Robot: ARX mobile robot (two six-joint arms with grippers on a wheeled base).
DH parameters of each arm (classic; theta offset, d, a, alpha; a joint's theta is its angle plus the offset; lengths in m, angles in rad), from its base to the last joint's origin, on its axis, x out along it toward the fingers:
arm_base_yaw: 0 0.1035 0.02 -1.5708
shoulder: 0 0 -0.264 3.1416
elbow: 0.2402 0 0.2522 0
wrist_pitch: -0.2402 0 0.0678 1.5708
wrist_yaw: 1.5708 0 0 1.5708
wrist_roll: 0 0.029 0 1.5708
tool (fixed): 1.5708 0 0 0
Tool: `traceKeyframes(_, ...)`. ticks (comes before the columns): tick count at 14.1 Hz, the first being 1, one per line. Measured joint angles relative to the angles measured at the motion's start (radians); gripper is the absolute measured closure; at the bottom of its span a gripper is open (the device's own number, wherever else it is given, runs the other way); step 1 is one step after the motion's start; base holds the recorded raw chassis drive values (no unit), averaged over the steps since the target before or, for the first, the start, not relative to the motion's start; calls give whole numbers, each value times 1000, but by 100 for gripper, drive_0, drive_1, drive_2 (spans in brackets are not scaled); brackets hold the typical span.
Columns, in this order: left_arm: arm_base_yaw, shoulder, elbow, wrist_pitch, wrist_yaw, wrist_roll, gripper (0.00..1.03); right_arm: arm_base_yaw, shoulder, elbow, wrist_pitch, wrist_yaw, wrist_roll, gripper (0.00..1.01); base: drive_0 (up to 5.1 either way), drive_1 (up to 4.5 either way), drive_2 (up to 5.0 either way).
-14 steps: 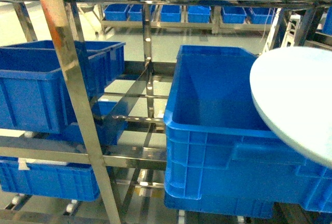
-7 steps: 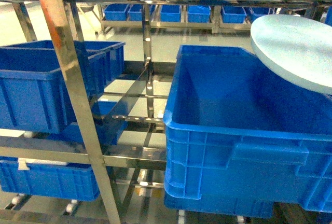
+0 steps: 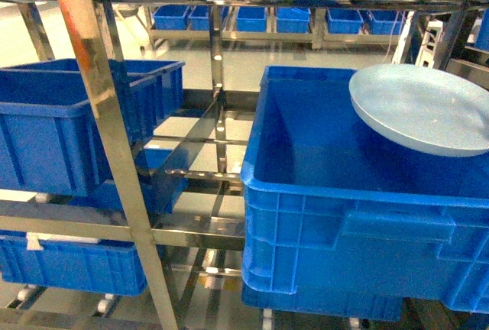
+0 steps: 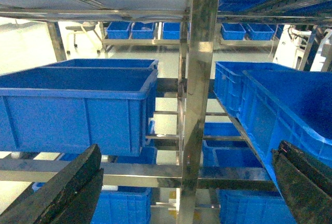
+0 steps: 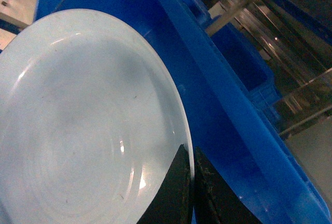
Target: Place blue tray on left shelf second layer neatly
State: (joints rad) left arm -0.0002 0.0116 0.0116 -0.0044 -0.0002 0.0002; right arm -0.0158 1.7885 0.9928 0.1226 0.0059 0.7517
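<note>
While the right gripper (image 5: 191, 180) pinches the pale sky-blue oval tray (image 3: 424, 108) above the deep-blue crate (image 3: 321, 215), placing remains; left gripper (image 4: 187, 182) gapes empty.

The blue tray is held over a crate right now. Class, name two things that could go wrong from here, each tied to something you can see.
1. The right gripper pinches the blue tray only at its rim, so it could tilt or slip out.
2. The tray hangs over the large blue crate; released here, it would likely land inside the crate rather than neatly on the left shelf.
</note>
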Motion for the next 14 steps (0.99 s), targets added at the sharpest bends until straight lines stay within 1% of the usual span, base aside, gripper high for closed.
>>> traceKeyframes(2,0,0,0,0,0,0,5,-18,12,6,-8,-5,50,99,0,0,0)
traceKeyframes(3,0,0,0,0,0,0,5,-16,17,23,-8,5,63,99,0,0,0)
traceKeyframes(5,0,0,0,0,0,0,5,5,40,53,-18,18,75,99,0,0,0)
traceKeyframes(7,0,0,0,0,0,0,5,37,63,67,-47,51,78,99,0,0,0)
traceKeyframes(9,0,0,0,0,0,0,5,53,71,87,-54,70,84,99,0,0,0)
traceKeyframes(10,0,0,0,0,0,0,5,56,84,97,-56,76,89,99,0,0,0)
traceKeyframes(12,0,0,0,0,0,0,5,55,118,114,-66,78,113,99,0,0,0)
traceKeyframes(14,0,0,0,0,0,0,5,55,134,122,-69,77,127,99,0,0,0)
